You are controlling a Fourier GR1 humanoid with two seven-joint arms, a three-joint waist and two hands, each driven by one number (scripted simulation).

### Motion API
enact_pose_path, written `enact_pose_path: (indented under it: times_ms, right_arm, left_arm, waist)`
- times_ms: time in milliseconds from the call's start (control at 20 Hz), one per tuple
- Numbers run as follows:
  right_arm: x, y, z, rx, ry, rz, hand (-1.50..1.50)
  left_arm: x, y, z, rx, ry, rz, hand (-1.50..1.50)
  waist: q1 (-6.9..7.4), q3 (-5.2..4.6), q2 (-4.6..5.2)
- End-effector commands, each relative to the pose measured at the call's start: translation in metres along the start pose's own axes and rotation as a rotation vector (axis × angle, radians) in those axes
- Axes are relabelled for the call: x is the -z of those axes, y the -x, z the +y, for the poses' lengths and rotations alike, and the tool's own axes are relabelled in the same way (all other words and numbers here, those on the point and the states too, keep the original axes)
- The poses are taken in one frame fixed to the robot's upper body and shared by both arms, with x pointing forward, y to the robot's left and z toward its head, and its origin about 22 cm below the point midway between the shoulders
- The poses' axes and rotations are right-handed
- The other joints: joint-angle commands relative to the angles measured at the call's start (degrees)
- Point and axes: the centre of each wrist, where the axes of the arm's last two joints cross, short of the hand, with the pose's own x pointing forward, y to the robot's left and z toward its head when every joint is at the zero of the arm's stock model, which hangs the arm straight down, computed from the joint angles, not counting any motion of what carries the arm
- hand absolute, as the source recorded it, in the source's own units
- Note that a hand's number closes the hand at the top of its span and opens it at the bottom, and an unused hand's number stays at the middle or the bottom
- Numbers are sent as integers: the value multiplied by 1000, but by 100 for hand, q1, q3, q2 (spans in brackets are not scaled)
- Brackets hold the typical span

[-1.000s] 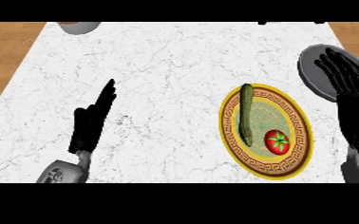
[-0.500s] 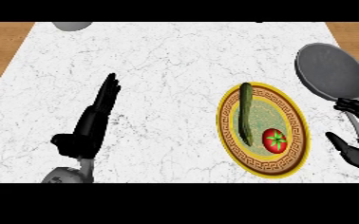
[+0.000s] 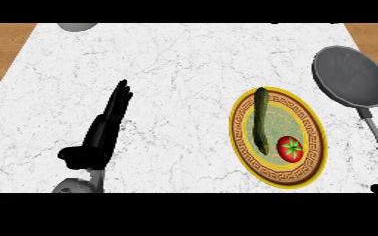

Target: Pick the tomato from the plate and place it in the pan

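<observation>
A red tomato [image 3: 290,148] with a green stem lies on the lower right part of a yellow plate [image 3: 238,130] with a patterned rim. A dark green cucumber [image 3: 260,120] lies lengthwise on the same plate, just left of the tomato. The grey pan [image 3: 347,75] sits at the right edge, beyond the plate, its handle [image 3: 367,122] running down past the plate's right side. My left hand [image 3: 103,130] rests open on the counter at lower left, fingers straight and pointing away, far from the plate. Only a black tip of my right hand shows, at the lower right edge.
A grey rounded object [image 3: 77,26] is cut off at the top left of the white marble counter [image 3: 184,70]. Wooden floor [image 3: 15,40] shows past the counter's left and right edges.
My right hand, over the pan a second ago, has dropped down the right side and almost left the view. The left hand has barely moved. Tomato, plate and pan stay put.
</observation>
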Motion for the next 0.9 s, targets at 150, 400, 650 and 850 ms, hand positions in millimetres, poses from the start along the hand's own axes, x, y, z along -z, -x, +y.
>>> enact_pose_path:
  times_ms: [150, 400, 650, 850]
  right_arm:
    - [37, -34, 12, -211, -193, 116, -150]
    - [61, -53, 33, -395, -356, 216, -150]
    - [69, -36, 74, -526, -534, 265, -150]
    - [77, -33, 91, -619, -554, 326, -150]
  left_arm:
    - [9, -10, -5, -5, 18, -2, 0]
    - [-5, -12, -14, 1, 24, -14, 0]
    - [3, -6, -4, -11, 19, -12, 0]
    - [5, -1, -1, -13, 14, -2, 0]
  waist:
    - [83, -5, 14]
    - [189, -6, 14]
    - [140, -1, 22]
    - [73, -1, 14]
